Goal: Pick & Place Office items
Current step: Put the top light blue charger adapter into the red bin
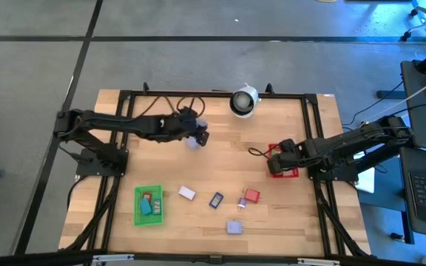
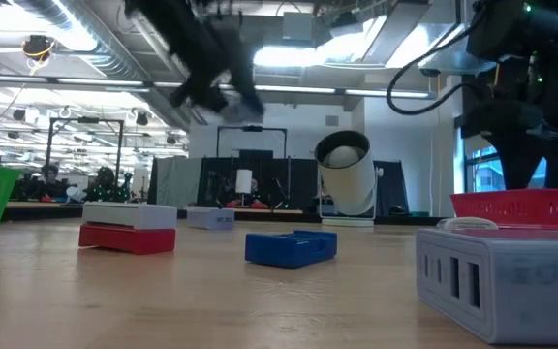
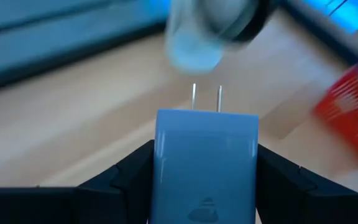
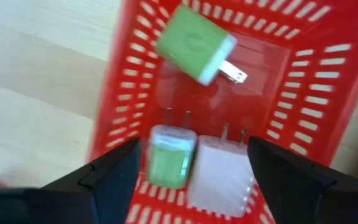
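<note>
My left gripper [image 1: 197,138] hangs above the table's far middle, shut on a pale blue plug block [image 3: 205,162] with two metal prongs. My right gripper [image 4: 194,163] is open over the red bin [image 1: 290,171], and its fingers touch nothing. In that bin lie a light green plug block [image 4: 194,43], tilted, a green-and-white one [image 4: 169,155] and a whitish one [image 4: 222,165]. On the near half of the table rest a white piece [image 1: 187,193], a blue one [image 1: 216,200], a red one [image 1: 252,196] and a lavender one [image 1: 234,227]. My left gripper pinches the pale blue plug block between its two fingers, one on each side face [image 3: 164,155]. The prongs [image 3: 206,96] point away from the wrist, along the fingers. The low view shows the block [image 2: 245,105] lifted clear of the table.
A green bin [image 1: 149,215] at the near left holds a few small pieces. The round white-and-black device [image 1: 244,101] stands at the far edge. A large pale block [image 2: 511,281] sits close to the low camera. Small pieces lie between the bins.
</note>
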{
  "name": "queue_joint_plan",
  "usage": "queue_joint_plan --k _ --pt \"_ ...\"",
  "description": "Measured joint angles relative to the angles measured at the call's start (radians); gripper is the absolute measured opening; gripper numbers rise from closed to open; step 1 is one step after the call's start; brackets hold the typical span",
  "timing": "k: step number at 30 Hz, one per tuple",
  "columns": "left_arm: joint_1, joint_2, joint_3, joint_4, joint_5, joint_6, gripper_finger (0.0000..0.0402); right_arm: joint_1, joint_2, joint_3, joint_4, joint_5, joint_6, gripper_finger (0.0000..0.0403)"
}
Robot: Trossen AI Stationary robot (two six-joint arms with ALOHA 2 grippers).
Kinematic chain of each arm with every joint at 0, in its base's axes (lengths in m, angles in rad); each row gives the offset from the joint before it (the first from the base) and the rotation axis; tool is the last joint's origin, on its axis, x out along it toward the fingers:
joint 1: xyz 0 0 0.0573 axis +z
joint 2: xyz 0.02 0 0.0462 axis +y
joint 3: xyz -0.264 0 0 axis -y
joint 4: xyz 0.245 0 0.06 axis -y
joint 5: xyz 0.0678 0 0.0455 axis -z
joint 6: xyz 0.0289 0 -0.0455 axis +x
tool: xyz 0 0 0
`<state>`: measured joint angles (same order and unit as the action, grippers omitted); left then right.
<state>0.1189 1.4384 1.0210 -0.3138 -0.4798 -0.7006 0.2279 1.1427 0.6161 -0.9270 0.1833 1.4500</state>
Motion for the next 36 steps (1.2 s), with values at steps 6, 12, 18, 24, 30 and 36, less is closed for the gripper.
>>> queue_joint_plan --k 6,12,18,24,30,36 --pt "-0.05 -0.078 0.001 0.182 -0.063 0.127 0.0207 0.0 0.0 0.088 0.0 0.075 -0.07 0.0296" --pt "-0.101 -0.102 0.001 0.409 -0.079 0.301 0.0207 0.0 0.0 0.205 0.0 0.211 -0.174 0.0296" --pt "-0.142 -0.102 0.001 0.587 -0.079 0.464 0.0207 0.0 0.0 0.3 0.002 0.304 -0.238 0.0296" --pt "-0.171 -0.102 0.001 0.664 -0.082 0.57 0.0207 0.0 0.0 0.321 0.025 0.333 -0.249 0.0296" --pt "-0.191 -0.102 0.001 0.639 -0.164 0.643 0.0208 0.0 0.0 0.321 0.118 0.361 -0.25 0.0296" --pt "-0.205 -0.098 0.001 0.489 -0.427 0.695 0.0209 -0.004 0.0 0.321 0.318 0.408 -0.304 0.0296"
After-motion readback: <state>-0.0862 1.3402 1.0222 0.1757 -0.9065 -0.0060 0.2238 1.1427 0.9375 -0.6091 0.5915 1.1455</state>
